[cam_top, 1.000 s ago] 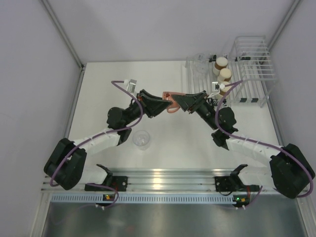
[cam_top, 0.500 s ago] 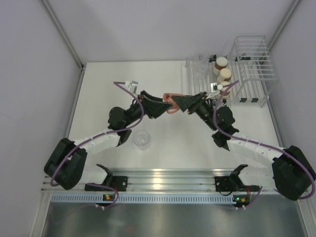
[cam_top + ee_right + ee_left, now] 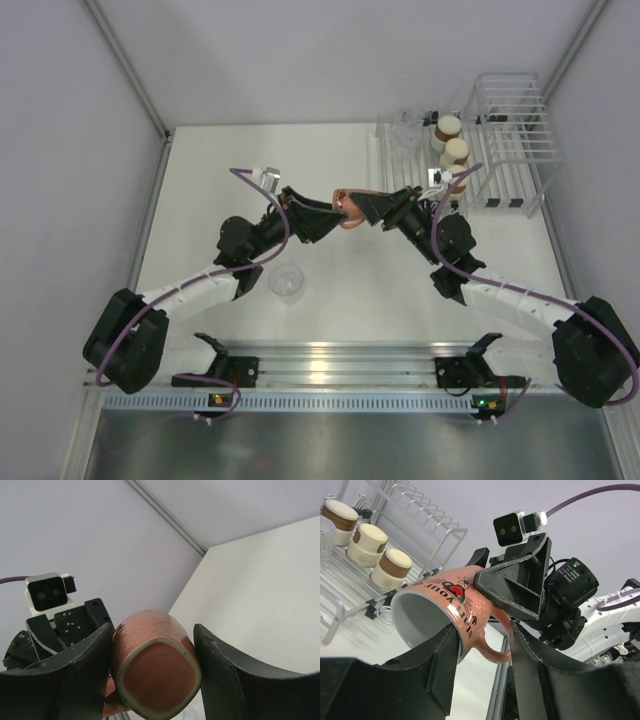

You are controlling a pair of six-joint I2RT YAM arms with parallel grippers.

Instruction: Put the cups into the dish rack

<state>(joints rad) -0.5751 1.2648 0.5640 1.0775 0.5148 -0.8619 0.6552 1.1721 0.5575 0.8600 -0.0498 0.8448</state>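
Right gripper point(image 3: 152, 635) clamped on base of salmon-orange cup point(image 3: 445, 605), mid-air just left of dish rack point(image 3: 500, 185); left gripper point(image 3: 482, 630) narrow, fingers bracketing cup's handle side, firm contact not clear; cup looks ceramic: stiff, glazed, slippery, likely to chip if dropped; wall near base seems safest hold; three cream-and-brown cups point(image 3: 370, 542) upturned on rack's low bars, crowding approach; clear cup point(image 3: 286, 281) well left of rack.

Top: high above the salmon mug point(image 3: 346, 207), facing down, far. Left wrist: close by its mouth. Right wrist: close against its base. Shared throughout: the mug.
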